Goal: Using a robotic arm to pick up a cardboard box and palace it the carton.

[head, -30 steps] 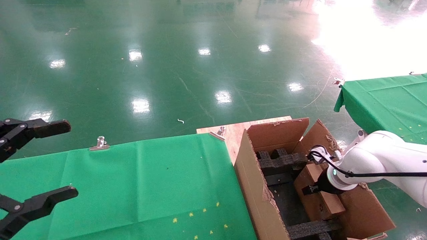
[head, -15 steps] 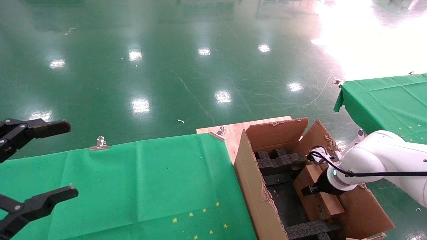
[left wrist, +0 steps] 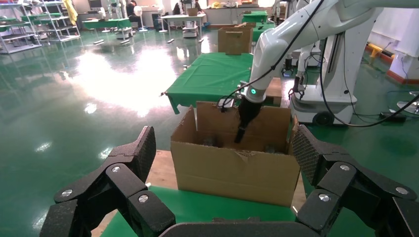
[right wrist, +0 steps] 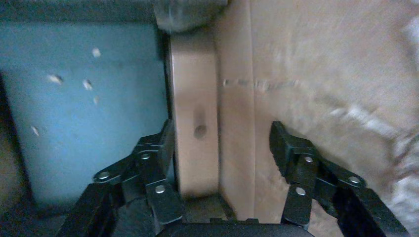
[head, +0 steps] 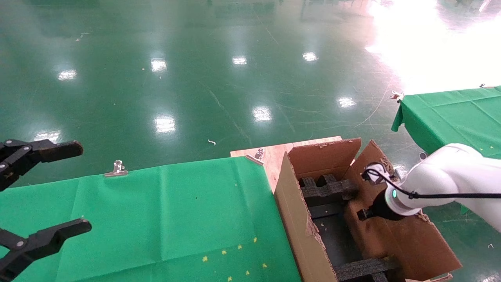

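Right claw (right wrist: 221, 131) hangs inside the carton (head: 297, 219) with its fingers spread. Both fingers stand clear above the cardboard box (right wrist: 195, 123), so nothing is gripped.

The green-clothed desk (head: 156, 219) fills the near left of the scene. The carton stands just past the desk's right edge, beside a wooden board (head: 274, 154) at the far right corner, with its ragged flaps up. The white robotic arm (head: 442, 180) reaches down into the carton from the right.

Black foam inserts (head: 328, 190) cross the carton's floor at its far and near ends. The cardboard box stands on edge between them, tight against the carton's right wall, its round hole facing the wrist camera.

I judge the placing step all but finished. What remains is a straight lift, with the fingers kept wide so they neither drag the box nor snag the right flap or the foam.

Left claw (head: 82, 187) waits wide open over the desk's left edge. A metal clip (head: 117, 169) pins the cloth at the far edge. Another green desk (head: 450, 117) sits well apart to the right.
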